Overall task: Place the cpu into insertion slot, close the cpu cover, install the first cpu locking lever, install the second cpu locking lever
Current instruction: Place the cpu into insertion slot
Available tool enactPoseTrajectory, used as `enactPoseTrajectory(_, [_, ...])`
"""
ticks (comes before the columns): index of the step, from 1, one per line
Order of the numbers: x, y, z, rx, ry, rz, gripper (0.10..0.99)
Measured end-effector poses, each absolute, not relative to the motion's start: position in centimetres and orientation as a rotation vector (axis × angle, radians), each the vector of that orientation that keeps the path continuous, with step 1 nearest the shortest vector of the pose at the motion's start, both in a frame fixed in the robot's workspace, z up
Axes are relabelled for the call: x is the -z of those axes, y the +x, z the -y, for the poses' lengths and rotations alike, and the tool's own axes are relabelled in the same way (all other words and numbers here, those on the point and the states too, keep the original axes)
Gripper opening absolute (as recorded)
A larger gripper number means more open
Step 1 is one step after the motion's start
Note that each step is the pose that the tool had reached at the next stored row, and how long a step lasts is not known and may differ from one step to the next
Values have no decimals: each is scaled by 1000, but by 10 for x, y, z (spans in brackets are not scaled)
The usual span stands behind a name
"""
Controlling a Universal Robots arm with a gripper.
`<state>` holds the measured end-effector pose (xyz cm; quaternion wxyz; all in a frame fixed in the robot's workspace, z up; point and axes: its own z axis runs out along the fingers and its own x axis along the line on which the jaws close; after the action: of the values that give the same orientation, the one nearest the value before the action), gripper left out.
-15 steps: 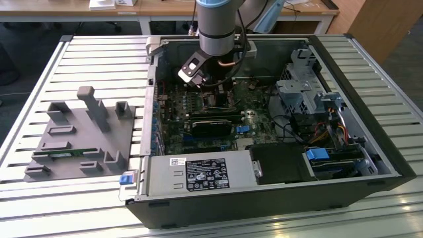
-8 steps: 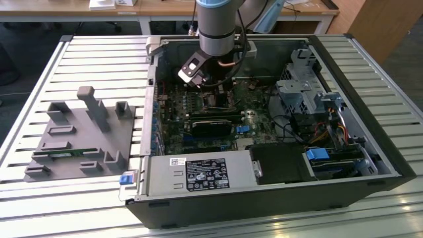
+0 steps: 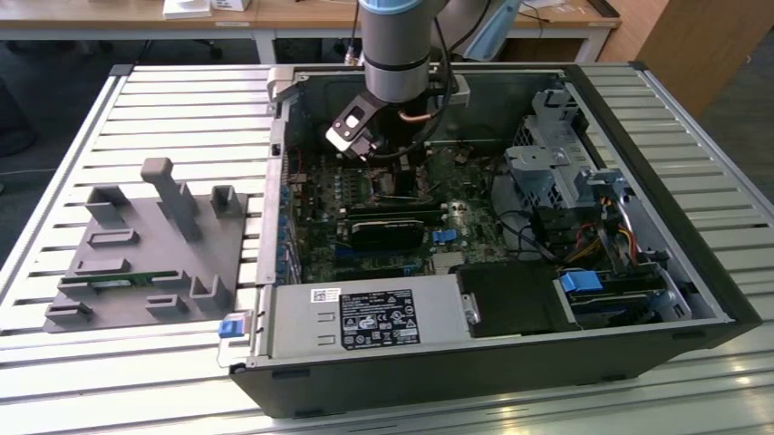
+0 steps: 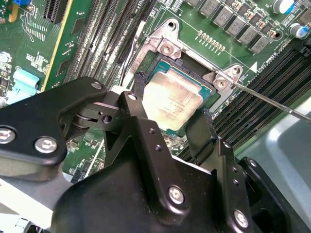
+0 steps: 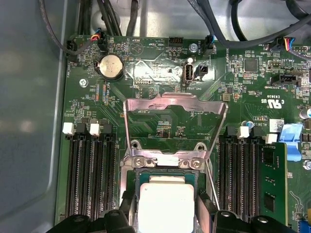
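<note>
The arm (image 3: 394,45) is reaching down into an open computer case (image 3: 716,272) that is lying on a table (image 3: 181,91) made of long metal strips. A grey holder (image 3: 115,272) is sitting on the table at the exterior view's left, apart from the case.

The gripper (image 4: 167,114) is hanging right over the insertion slot (image 4: 181,62) on the green board. Its two black fingers (image 4: 130,103) are open on two opposite sides of the cpu (image 4: 172,97) and not gripping it. The cpu is lying flat inside the insertion slot with its shiny top facing up.

In the first wrist view, the cpu cover (image 5: 146,104) is standing open, tipped up and away from the cpu. A thin metal lever (image 4: 272,101) is sticking out from one corner of the slot, up in the air. Long black memory slots (image 5: 90,179) are running along both sides of the slot, and a round silver battery (image 5: 111,65) is sitting farther off on the board.
</note>
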<state>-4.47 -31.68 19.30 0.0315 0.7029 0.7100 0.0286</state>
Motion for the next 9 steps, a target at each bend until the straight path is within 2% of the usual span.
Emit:
enactPoseTrajectory(6, [-203,-45,317,-88,2165,-2187,612])
enactPoseTrajectory(7, [-205,-45,317,-88,2165,-2187,600])
enactPoseTrajectory(8, [-205,-45,317,-88,2165,-2187,537])
enactPoseTrajectory(9, [-206,-45,317,-88,2165,-2187,537])
